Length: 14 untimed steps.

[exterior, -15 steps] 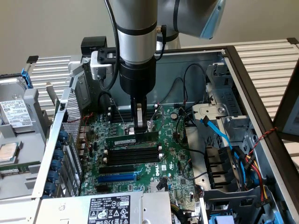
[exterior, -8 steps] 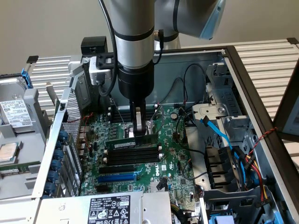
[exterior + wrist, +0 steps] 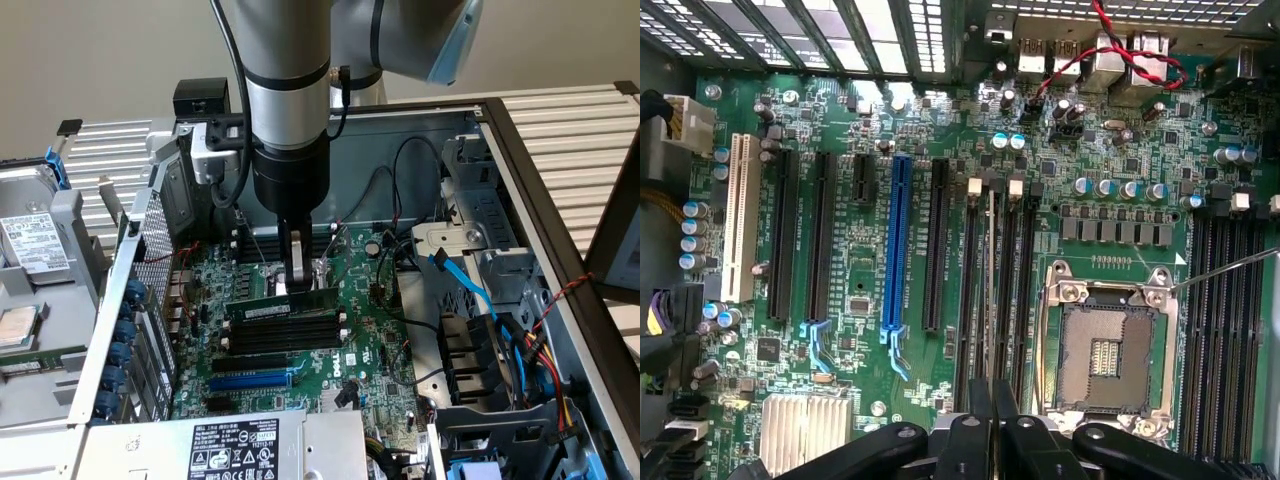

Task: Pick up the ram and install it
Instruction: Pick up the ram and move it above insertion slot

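I see my jaws clenched on the ram (image 3: 270, 304), standing on edge over the motherboard's (image 3: 372, 362) black memory slots (image 3: 285, 336).

Silver arm (image 3: 285, 60) wears blue cap (image 3: 455, 45), black cable (image 3: 226, 70), black tool (image 3: 298, 285).

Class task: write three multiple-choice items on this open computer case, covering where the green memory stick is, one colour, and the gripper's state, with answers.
1. The thin green ram stick stands: A in a blue slot; B at the long black memory slots; C outside the case.
2. One long plastic expansion slot is: A red; B orange; C blue.
3. The black gripper is: A shut on the ram stick; B wide open; C holding a cable.
Answers: B, it stands along those slots; C, bright blue among black ones; A, it clamps the stick's top edge.
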Each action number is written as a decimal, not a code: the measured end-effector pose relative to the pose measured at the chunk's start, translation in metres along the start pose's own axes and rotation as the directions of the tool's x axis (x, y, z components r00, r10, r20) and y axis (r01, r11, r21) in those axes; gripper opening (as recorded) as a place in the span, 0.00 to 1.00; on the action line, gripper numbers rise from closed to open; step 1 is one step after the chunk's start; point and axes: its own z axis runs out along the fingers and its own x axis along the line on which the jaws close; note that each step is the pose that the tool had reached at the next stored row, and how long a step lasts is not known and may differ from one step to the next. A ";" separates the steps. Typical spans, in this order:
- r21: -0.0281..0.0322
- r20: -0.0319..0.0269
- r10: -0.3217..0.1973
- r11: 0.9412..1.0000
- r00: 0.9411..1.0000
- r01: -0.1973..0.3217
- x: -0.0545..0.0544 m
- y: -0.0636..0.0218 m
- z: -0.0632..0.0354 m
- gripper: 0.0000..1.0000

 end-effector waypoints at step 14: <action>-0.003 0.000 0.000 1.000 1.000 0.000 0.000 0.0001 -0.0065 0.13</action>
